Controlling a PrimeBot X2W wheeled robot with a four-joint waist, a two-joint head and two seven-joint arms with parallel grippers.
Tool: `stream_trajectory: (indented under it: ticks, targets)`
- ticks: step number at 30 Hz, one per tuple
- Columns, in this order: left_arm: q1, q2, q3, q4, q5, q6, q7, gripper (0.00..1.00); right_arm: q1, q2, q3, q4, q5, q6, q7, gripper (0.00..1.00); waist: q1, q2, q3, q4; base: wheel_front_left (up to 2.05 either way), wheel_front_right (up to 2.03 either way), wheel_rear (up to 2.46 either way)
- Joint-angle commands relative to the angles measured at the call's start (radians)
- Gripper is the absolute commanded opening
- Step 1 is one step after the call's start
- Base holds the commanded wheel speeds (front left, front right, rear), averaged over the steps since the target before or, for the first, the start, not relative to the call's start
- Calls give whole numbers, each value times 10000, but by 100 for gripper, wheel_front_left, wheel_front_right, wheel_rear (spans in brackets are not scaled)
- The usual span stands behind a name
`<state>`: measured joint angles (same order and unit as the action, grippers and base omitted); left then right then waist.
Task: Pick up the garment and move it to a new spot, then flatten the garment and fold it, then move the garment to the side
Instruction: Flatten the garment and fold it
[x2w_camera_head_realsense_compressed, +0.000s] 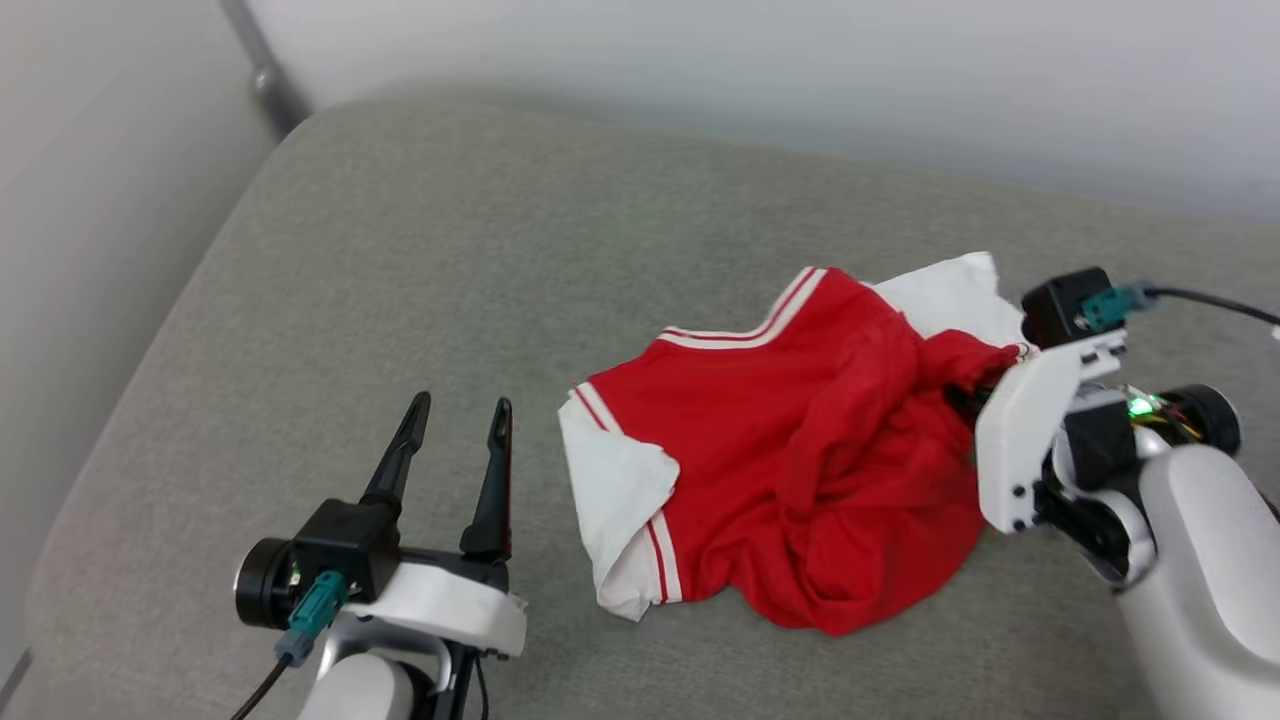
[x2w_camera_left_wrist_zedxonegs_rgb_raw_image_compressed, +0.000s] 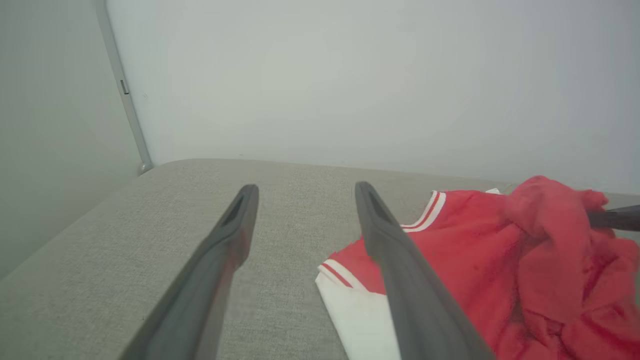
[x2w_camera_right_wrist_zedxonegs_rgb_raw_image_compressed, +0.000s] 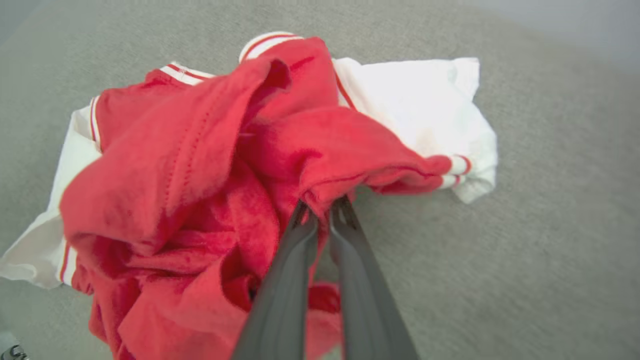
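Head view: red shirt (x2w_camera_head_realsense_compressed: 790, 470) is lying crumpled right of centre on the grey cushion (x2w_camera_head_realsense_compressed: 400, 250); left end effector (x2w_camera_head_realsense_compressed: 462, 402) is sitting spread apart, lower left.
Left wrist view: the shirt is filling the lower right.
Right wrist view: right end effector (x2w_camera_right_wrist_zedxonegs_rgb_raw_image_compressed: 322, 205) is pinching a red fold at centre.

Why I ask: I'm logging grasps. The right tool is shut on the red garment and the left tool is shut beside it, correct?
Not quite: the left tool is open beside it, fingers apart and empty, as the left wrist view shows. The right tool is shut on the red garment.
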<state>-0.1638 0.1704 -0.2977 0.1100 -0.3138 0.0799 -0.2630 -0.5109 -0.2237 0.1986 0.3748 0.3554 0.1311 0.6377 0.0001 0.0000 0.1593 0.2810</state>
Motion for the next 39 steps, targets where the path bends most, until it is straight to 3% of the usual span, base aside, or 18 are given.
stream_trajectory:
  ticks: [1,6,12,13,14,15,19,25,32,39]
  targets:
    - [172,67,45,1,-19,59,-24,100,405,-137,-64,-407,-45,-7,-15,0,-1,0,-440,-567,0,0,0]
    - [499,295,128,-182,-51,141,111,100,2469,-348,-958,-2440,-289,-7,321,0,-1,0,-725,-1369,0,0,0]
    - [661,497,186,-487,-69,245,359,100,5438,666,-2075,-3778,-604,-7,773,0,-1,0,-701,-1959,0,0,0]
    - [674,517,190,-537,-70,266,392,100,5738,867,-2179,-3760,-614,-7,725,27,-1,0,-675,-2015,0,0,0]
    - [688,538,190,-580,-86,282,443,100,5969,1041,-2233,-3687,-563,-7,669,87,-1,0,-639,-2068,0,0,0]
    - [705,564,212,-613,-108,284,469,100,6101,1172,-2264,-3674,-563,-7,519,100,-1,0,-615,-2117,0,0,0]
    - [832,659,282,-647,-161,361,616,100,6424,1449,-2397,-3806,-572,-7,-236,100,-1,0,-686,-2307,0,0,0]
    - [1136,829,323,-644,-238,419,746,100,6658,1370,-2855,-4664,-941,-7,-1229,100,-1,0,-1063,-2427,0,0,0]
    - [1414,917,347,-690,-322,536,921,100,6561,1486,-3770,-5504,-1742,-7,-3253,100,-1,0,-1502,-2446,0,0,0]
    - [1581,958,337,-663,-416,628,1085,100,6228,1435,-3235,-5523,-1978,-7,-4559,100,-1,0,-1779,-2576,0,0,0]
